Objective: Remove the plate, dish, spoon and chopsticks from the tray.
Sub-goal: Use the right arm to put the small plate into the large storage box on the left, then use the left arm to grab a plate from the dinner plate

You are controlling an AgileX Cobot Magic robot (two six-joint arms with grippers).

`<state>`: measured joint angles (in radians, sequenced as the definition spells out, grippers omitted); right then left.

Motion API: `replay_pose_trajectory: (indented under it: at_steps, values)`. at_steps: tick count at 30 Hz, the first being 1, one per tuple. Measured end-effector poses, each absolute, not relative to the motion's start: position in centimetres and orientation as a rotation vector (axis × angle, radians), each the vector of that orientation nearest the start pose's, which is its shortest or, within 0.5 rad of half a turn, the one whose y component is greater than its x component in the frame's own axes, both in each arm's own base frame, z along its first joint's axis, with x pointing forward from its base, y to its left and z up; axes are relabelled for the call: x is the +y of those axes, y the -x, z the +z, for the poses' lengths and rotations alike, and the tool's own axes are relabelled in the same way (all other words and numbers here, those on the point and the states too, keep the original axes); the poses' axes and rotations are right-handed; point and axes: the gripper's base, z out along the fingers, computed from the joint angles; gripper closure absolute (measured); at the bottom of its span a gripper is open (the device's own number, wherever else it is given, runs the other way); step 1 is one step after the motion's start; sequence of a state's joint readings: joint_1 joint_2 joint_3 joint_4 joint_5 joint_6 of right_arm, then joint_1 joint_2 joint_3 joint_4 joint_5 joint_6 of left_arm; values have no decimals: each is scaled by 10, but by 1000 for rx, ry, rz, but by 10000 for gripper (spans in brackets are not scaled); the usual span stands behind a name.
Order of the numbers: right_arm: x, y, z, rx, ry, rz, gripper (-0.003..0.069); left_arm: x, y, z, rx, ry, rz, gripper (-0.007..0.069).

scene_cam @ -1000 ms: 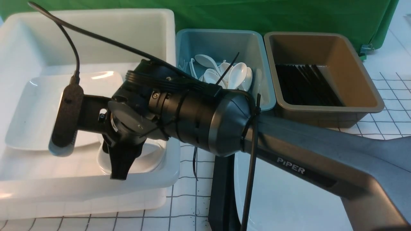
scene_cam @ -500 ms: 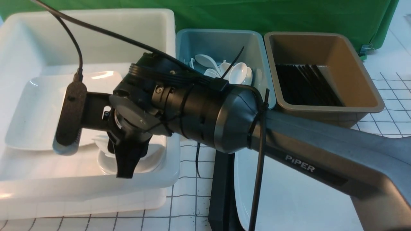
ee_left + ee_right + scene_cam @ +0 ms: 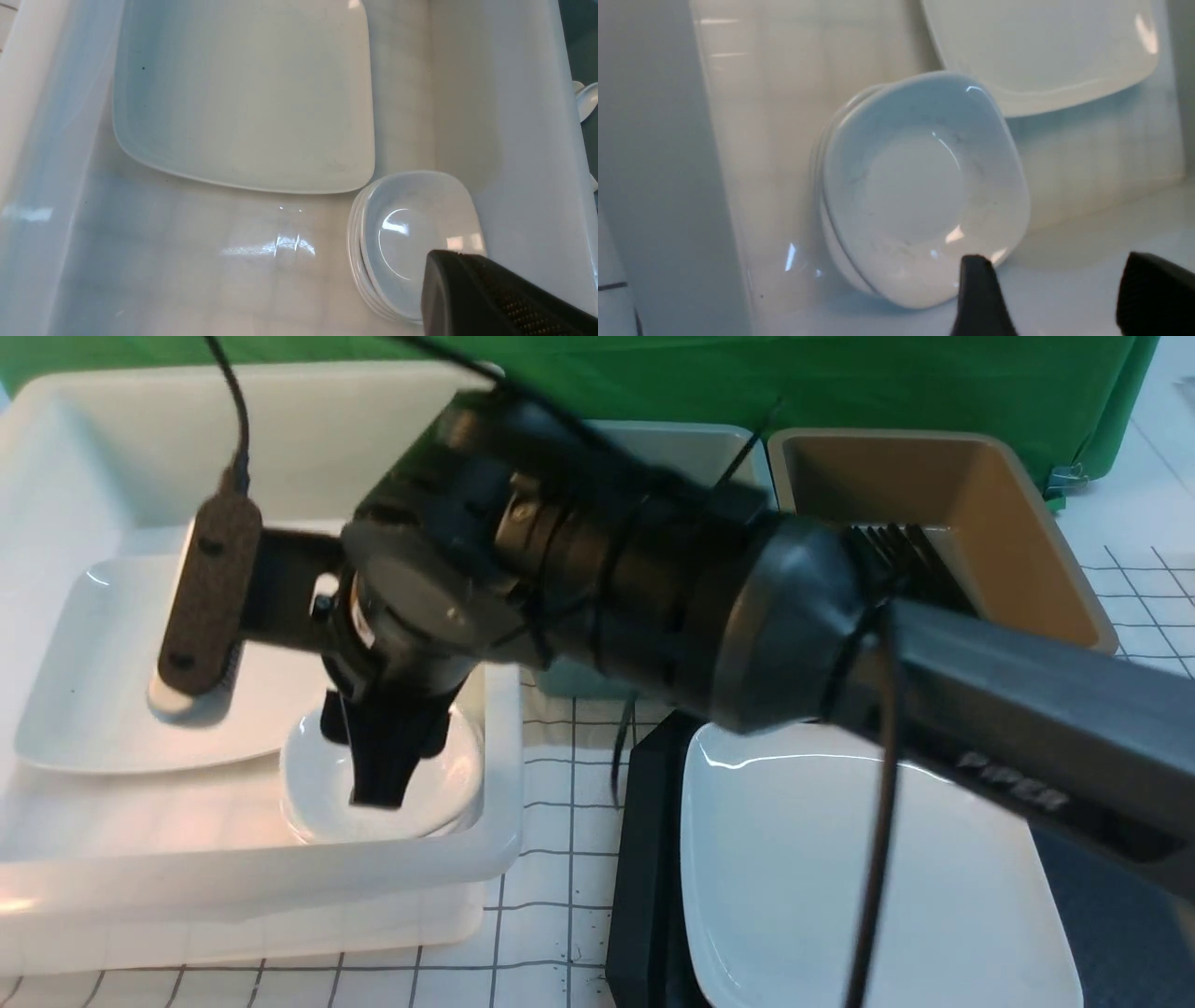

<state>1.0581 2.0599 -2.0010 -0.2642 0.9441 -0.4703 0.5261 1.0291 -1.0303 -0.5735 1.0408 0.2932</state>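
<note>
Tray point(image 3: 644, 896) nearest me, black, lying just off the near right corner of the white tub point(image 3: 280, 882), and the plate point(image 3: 952, 896) sits flat on it, large, glossy and white. Next, inside the tub at that same near right corner, the small dishes point(image 3: 920, 186) rest in a nested stack, close against the tub's right wall. My right claw point(image 3: 1057, 275) hangs over that stack, pointing down, fingers point(image 3: 980, 303) spread wide with nothing between them; it grips nothing, and whether one fingertip brushes the top dish's rim I cannot tell. My left claw point(image 3: 448, 270) is clenched shut, its dark tip showing over the near edge of the stack from its own wrist camera. Farther back and toward the tub's left side a second large plate point(image 3: 243, 93) lies flat on the tub floor, just beside the stack. Beyond the tub's right wall a spoon point(image 3: 587, 99) shows white in the blue-grey bin point(image 3: 691, 443), which stands against the tub's far right side. One bin farther from the tub on that side, the brown tub point(image 3: 1018, 523) holds the chopsticks point(image 3: 901, 546), black, laid side by side on its floor.
</note>
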Motion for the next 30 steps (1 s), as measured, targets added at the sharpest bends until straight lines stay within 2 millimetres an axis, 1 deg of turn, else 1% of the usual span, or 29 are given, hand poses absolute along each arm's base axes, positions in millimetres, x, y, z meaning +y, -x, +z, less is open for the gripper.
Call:
replay_pose_trajectory:
  at_steps: [2,4,6,7,8,9,10,11,12,15,16,19,20,21,22,24,26,27,28,29,30]
  values:
    - [397,-246,323,1691,1753,-72,257,57,-183,367,2301,429,-350,619]
    - [392,-243,333,1698,1747,-75,286,57,-183,367,2301,428,-350,619]
    - [384,-240,345,1708,1739,-78,339,57,-183,367,2301,428,-350,619]
    - [378,-237,356,1726,1738,-86,407,57,-183,367,2301,428,-350,619]
    - [372,-234,363,1740,1738,-93,453,57,-183,367,2301,428,-351,619]
    - [370,-233,367,1742,1735,-93,465,57,-183,367,2300,428,-352,619]
    - [361,-229,380,1763,1722,-98,550,56,-183,368,2296,429,-363,619]
    - [352,-224,394,1781,1679,-86,601,55,-184,368,2291,429,-380,619]
    - [344,-220,407,1786,1639,-72,625,54,-184,368,2291,423,-396,619]
    - [319,-207,442,1767,1545,-33,647,49,-184,370,2284,380,-458,619]
    - [306,-200,458,1757,1495,-6,650,47,-184,371,2279,365,-490,619]
    - [271,-180,497,1730,1366,64,652,42,-184,373,2270,349,-554,619]
    - [254,-171,510,1722,1315,92,652,40,-184,373,2270,341,-565,619]
    - [245,-166,516,1717,1291,107,651,39,-185,373,2271,331,-571,619]
    - [230,-158,525,1712,1253,130,651,36,-185,373,2277,316,-579,619]
    - [206,-144,535,1706,1200,161,651,29,-186,373,2287,270,-604,619]
    - [177,-128,541,1709,1147,196,651,18,-187,373,2301,204,-635,619]
    - [167,-123,544,1702,1131,207,651,15,-188,373,2304,190,-641,619]
    - [146,-110,541,1717,1096,231,652,4,-188,373,2318,130,-674,619]
    - [139,-107,543,1710,1084,239,652,3,-188,373,2319,124,-678,619]
    - [119,-95,537,1724,1056,258,652,-7,-188,373,2327,79,-710,619]
